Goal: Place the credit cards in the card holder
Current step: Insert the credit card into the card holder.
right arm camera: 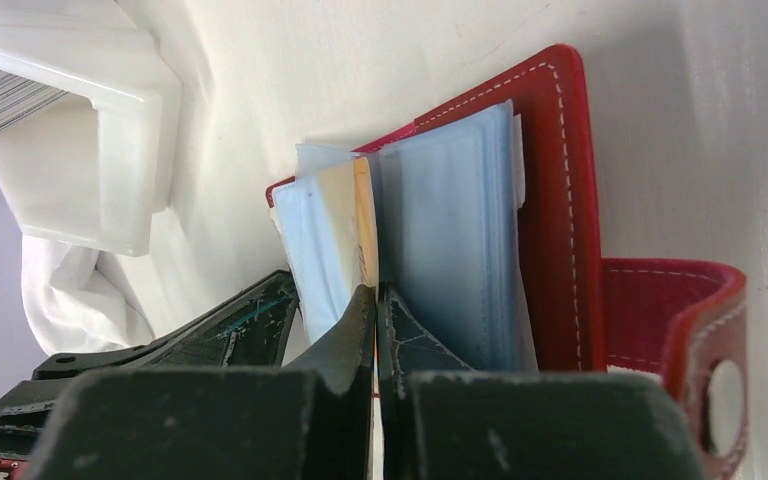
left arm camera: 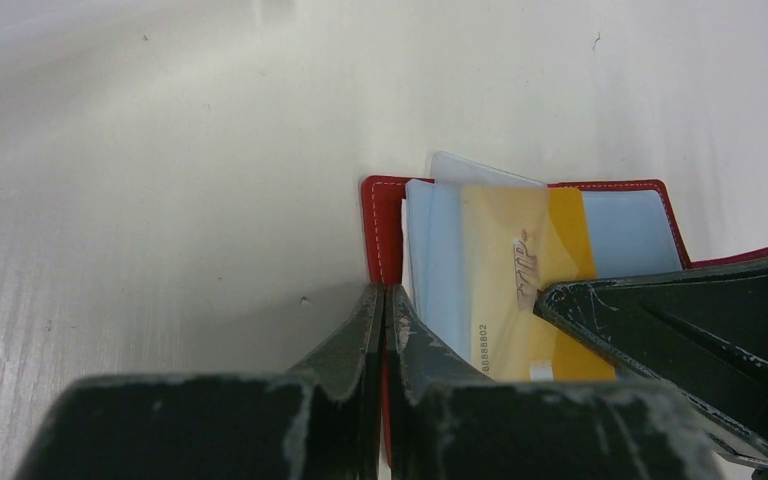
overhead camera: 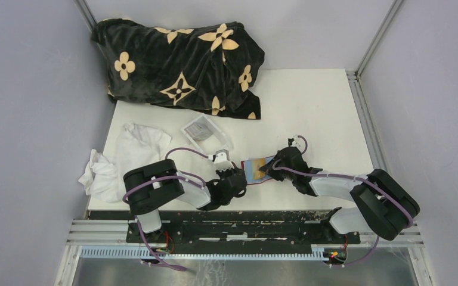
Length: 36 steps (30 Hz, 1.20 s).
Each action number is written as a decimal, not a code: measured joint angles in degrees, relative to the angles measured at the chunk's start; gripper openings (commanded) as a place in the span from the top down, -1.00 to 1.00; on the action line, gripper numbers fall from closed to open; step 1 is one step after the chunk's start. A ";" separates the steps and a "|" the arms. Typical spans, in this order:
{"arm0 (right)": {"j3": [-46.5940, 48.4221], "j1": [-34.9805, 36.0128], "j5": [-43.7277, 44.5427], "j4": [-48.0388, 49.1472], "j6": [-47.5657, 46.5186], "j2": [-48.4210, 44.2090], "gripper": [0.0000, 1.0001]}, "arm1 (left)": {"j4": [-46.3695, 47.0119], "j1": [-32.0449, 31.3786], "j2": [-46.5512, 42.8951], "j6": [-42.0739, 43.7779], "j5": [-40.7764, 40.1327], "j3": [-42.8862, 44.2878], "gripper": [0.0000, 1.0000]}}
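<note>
Lab robot cell: grey walls point(overhead camera: 30, 89), aluminium rails point(overhead camera: 95, 231), white table point(overhead camera: 310, 113).

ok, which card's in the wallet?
The yellow-orange card, partly in a clear sleeve of the open red wallet; the other cards sit stacked in the clear box.

The overhead camera, fixed high above and behind the two arm bases, looks steeply down over the white table point(overhead camera: 310, 113) toward the far wall, wide enough to take in the whole surface. The left wrist camera rides low behind the left gripper point(left arm camera: 382, 292), facing out along the tabletop and very near the open red card holder point(left arm camera: 385, 215). The right wrist camera peers past the right gripper point(right arm camera: 376, 290) at that same card holder from the opposite side, its frame apparently rolled sideways. All three views share the card holder near the table's front edge; each wrist view also catches the other arm's gripper.
</note>
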 measured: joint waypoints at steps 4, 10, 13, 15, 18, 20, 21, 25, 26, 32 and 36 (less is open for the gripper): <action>0.00 0.00 0.11 0.00 -0.48 0.02 0.98 | 0.11 -0.07 0.04 0.00 0.04 0.00 0.94; 0.00 0.00 0.20 -0.96 -1.29 -1.18 0.98 | 0.37 -0.13 0.09 -0.04 0.61 0.00 0.94; -0.52 0.00 1.16 -2.75 -1.99 -3.74 0.98 | 1.01 -0.55 0.35 -0.42 1.55 0.07 0.94; -1.22 0.00 2.08 -4.24 -2.29 -5.68 0.98 | 1.27 -0.87 0.59 -0.44 2.32 0.35 0.94; -1.40 -0.02 2.78 -5.40 -2.64 -6.69 0.99 | 1.46 -1.11 0.90 -0.44 3.08 0.74 0.94; -1.40 -0.02 2.93 -5.40 -2.80 -6.60 0.98 | 1.46 -1.11 0.90 -0.44 3.28 0.76 0.94; -1.40 -0.02 2.93 -5.33 -2.80 -6.49 0.98 | 1.46 -1.11 0.90 -0.44 3.30 0.76 0.94; -1.60 -0.04 2.93 -4.44 -2.78 -5.84 0.98 | 1.46 -1.11 0.90 -0.44 3.32 0.76 0.94; -1.70 -0.04 2.93 -4.17 -2.78 -5.84 0.98 | 1.46 -1.11 0.90 -0.44 3.32 0.76 0.94; -2.47 -0.07 3.21 -2.78 -2.78 -5.84 0.99 | 1.49 -1.11 0.96 -0.44 3.30 0.79 0.94; -3.48 -0.07 3.58 -1.27 -2.78 -6.19 0.99 | 1.64 -1.11 1.07 -0.44 3.32 0.79 0.94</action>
